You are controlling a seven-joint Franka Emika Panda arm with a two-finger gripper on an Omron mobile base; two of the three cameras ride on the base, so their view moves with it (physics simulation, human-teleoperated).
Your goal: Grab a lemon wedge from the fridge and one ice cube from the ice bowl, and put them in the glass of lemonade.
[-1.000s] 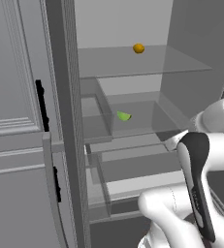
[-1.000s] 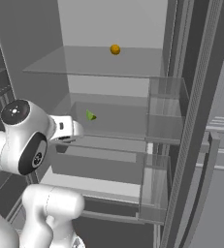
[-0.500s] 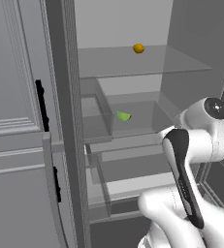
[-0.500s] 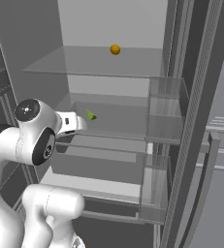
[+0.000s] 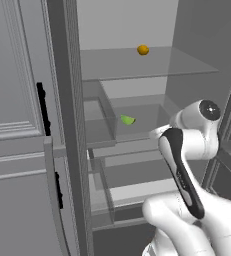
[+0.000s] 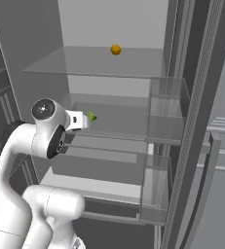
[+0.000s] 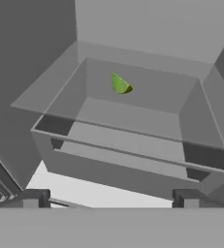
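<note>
Kitchen, open fridge [image 5: 72,125], paneled cupboards [image 5: 12,100]

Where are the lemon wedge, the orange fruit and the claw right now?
lemon wedge [image 7: 120,84], hand view, on its green face.
orange fruit [image 5: 143,50], left base view, on its middle.
claw [image 7: 108,198], hand view, midway between the two tips.

Before me stand one open dark grey fridge [image 5: 69,125], one tiny yellow-green lemon wedge [image 5: 128,120], one small round orange fruit [image 5: 143,50], and two black cupboard handles [image 5: 43,107].
</note>
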